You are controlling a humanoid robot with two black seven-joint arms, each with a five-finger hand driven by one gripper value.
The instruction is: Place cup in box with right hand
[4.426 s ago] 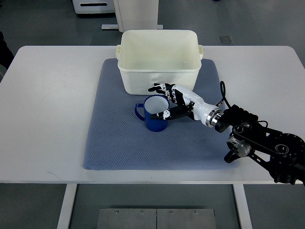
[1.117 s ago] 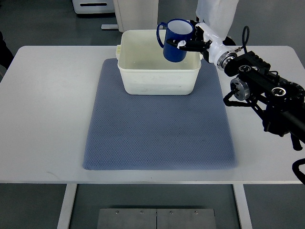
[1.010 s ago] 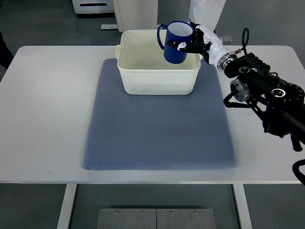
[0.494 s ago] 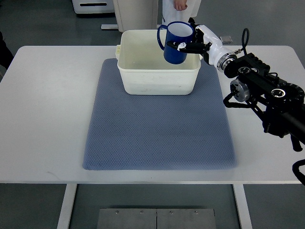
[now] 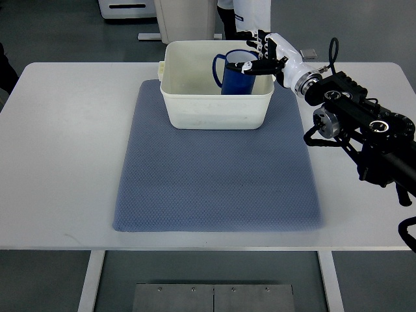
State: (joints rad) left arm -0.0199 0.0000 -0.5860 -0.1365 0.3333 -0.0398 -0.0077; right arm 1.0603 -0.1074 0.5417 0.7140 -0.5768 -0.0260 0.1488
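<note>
Grey-blue woven mat [image 5: 214,175] on white table [image 5: 65,130]. Cream plastic box [image 5: 216,83] at the mat's far edge. Dark blue handled cup [image 5: 233,75] sits upright inside it, right half — handle pointing left. Right hand [image 5: 260,57] just right of the cup, over the box's corner, fingers opened and spread, letting go of it. Left arm unseen.

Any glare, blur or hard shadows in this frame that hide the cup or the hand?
Top view: even, diffuse light, sharp throughout. The cup inside the box and the right hand are crisp; the white table is bright but not blown out; only soft shadow shows inside the box.
</note>
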